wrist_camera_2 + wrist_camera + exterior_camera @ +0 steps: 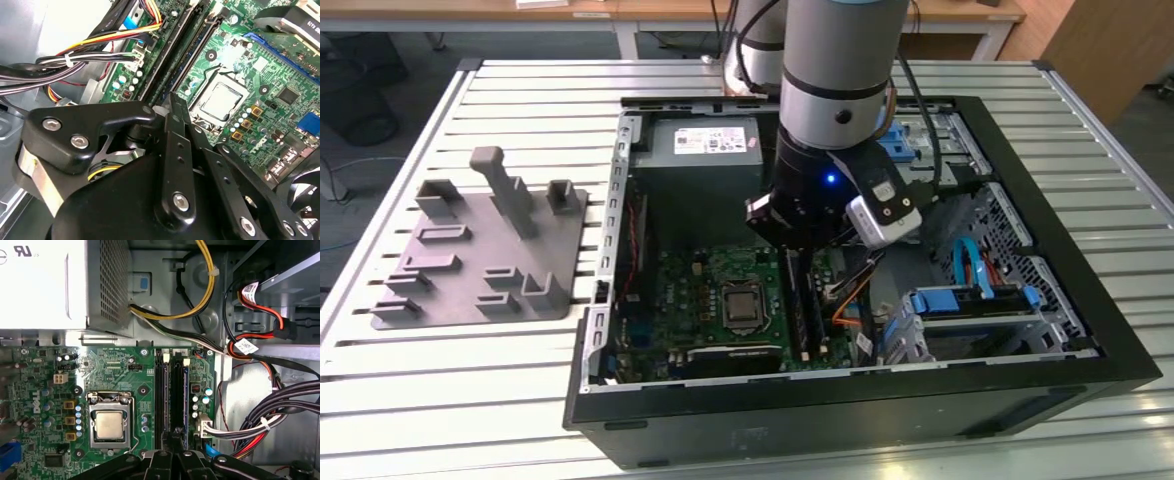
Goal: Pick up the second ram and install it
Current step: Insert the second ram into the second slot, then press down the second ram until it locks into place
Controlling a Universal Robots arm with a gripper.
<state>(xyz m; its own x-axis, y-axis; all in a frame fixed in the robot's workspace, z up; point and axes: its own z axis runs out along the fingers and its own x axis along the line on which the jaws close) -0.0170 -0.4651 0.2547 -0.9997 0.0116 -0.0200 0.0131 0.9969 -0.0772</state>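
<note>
The tool (790, 250) is down inside the open computer case (1067, 180), directly over the memory slots (172, 395) beside the processor socket (111, 422) on the motherboard (250, 90). In both wrist views its black fingers (175, 120) converge to a narrow tip pressed toward the slots, so they look nearly together. Whether they grip anything I cannot tell. The second ram (184, 390) appears to stand in the slot just ahead of the fingertips, its blue-green edge running along the dark slot wall; if it is fully latched is unclear. Beside the tool hang bundled power cables (75, 62). The risks I judge: uneven downward pressure could leave one end unlatched or flex the board, and any sideways drift could snag those cables or scrape neighbouring capacitors.
</note>
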